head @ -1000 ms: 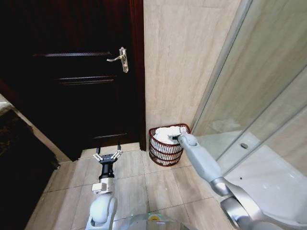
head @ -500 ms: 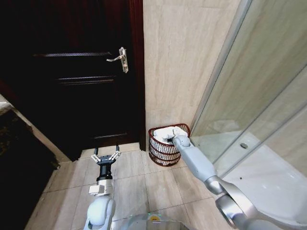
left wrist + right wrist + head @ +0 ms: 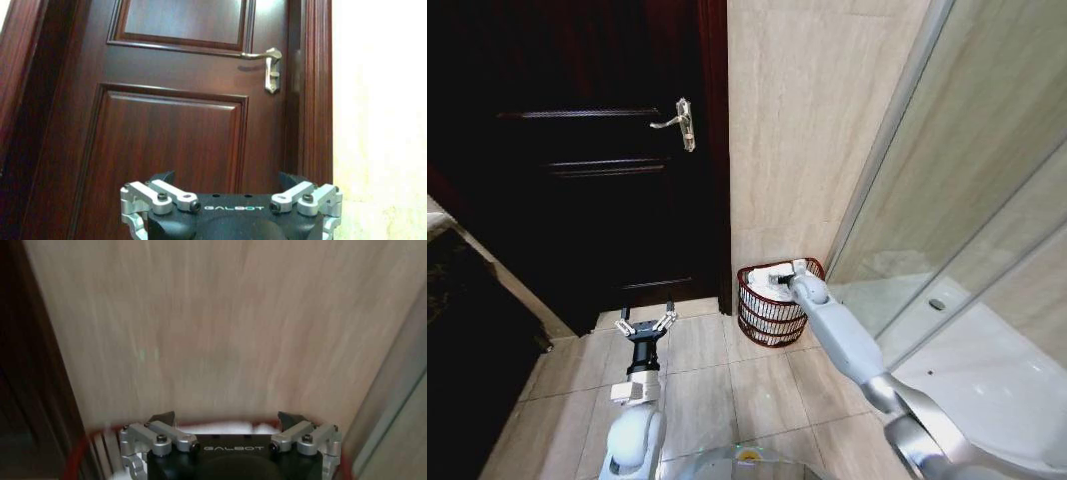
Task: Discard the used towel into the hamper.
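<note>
The hamper, a small round dark red-brown wire basket, stands on the floor against the beige wall beside the door. A white towel lies bunched inside it. My right gripper hovers just over the hamper's rim, above the towel. In the right wrist view that gripper is open with nothing between its fingers; the red rim and a strip of towel show below it. My left gripper is open, held low over the floor and facing the door.
A dark wooden door with a silver lever handle stands left of the hamper. A glass shower screen and white shower tray lie to the right. Beige tiled floor spreads before the hamper.
My right gripper has shifted left and lifted a little over the hamper. The left gripper has drifted very slightly left. The towel stays in the hamper.
</note>
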`<state>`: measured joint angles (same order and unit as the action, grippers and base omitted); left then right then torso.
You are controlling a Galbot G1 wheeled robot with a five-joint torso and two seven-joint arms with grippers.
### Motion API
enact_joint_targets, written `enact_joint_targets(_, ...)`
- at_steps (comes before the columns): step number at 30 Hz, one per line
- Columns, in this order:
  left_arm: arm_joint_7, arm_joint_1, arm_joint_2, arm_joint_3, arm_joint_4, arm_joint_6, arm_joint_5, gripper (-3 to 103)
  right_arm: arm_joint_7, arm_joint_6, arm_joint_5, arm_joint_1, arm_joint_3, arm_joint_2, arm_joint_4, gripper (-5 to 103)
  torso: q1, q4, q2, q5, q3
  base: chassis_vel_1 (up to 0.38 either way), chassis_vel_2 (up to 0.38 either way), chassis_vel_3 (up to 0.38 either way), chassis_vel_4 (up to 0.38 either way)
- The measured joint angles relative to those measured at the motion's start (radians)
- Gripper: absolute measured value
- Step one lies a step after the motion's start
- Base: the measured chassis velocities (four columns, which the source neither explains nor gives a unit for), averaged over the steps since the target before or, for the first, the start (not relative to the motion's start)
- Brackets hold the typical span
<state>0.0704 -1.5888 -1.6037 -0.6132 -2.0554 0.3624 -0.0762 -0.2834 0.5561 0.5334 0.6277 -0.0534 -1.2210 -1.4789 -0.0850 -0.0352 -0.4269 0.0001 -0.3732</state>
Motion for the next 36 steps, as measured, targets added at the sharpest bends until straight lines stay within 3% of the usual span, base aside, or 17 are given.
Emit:
enact_joint_targets(1,0.0,0.0,0.0,0.0,0.0,0.0,0.0,100,0.0,0.0,0.0,0.0,0.0,0.0,0.0,100,0.0,0.0,0.0,0.0,0.0,0.0,0.0,0.0,0.0)
enact_joint_targets(4,0.002,0.026,-0.002,0.013,0.024,-0.022,-0.001,100,0.027,-0.175,-0.095,0.183,-0.074,0.081,-0.232,100,0.0,-0.0001,0.0,0.0003,0.0,0.0,0.0,0.0,0.0)
enact_joint_targets(8,0.001,0.034,-0.003,0.025,0.034,-0.043,-0.001,100,0.049,-0.229,-0.162,0.311,-0.137,0.111,-0.349,100,0.0,0.0,0.0,0.0001,0.0,0.0,0.0,0.0,0.0)
enact_joint_targets(13,-0.005,0.05,-0.002,0.04,0.04,-0.13,-0.001,100,0.096,-0.323,-0.259,0.583,-0.326,0.109,-0.536,100,0.0,0.0002,0.0,0.0001,0.0,0.0,0.0,0.0,0.0)
enact_joint_targets(17,0.0,0.067,-0.003,0.042,0.045,-0.152,0.003,100,0.073,-0.353,-0.295,0.659,-0.368,0.088,-0.578,100,0.0,0.0004,0.0,0.0006,0.0,0.0,0.0,0.0,0.0)
enact_joint_targets(20,0.018,0.092,-0.004,0.048,0.044,-0.199,0.001,100,0.016,-0.37,-0.335,0.76,-0.406,0.04,-0.666,100,0.0,-0.0001,0.0,0.0,0.0,0.0,0.0,0.0,0.0)
enact_joint_targets(30,0.05,0.09,-0.005,0.041,0.023,-0.235,0.018,100,-0.007,-0.371,-0.321,0.772,-0.411,0.003,-0.739,100,0.0,-0.0004,0.0,-0.0001,0.0,0.028,0.026,0.029,0.032)
enact_joint_targets(36,0.097,0.057,-0.001,0.016,0.011,-0.234,0.073,100,-0.011,-0.394,-0.346,0.776,-0.405,-0.03,-0.748,100,-0.002,-0.001,-0.006,-0.0002,-0.003,0.071,0.078,0.078,0.073)
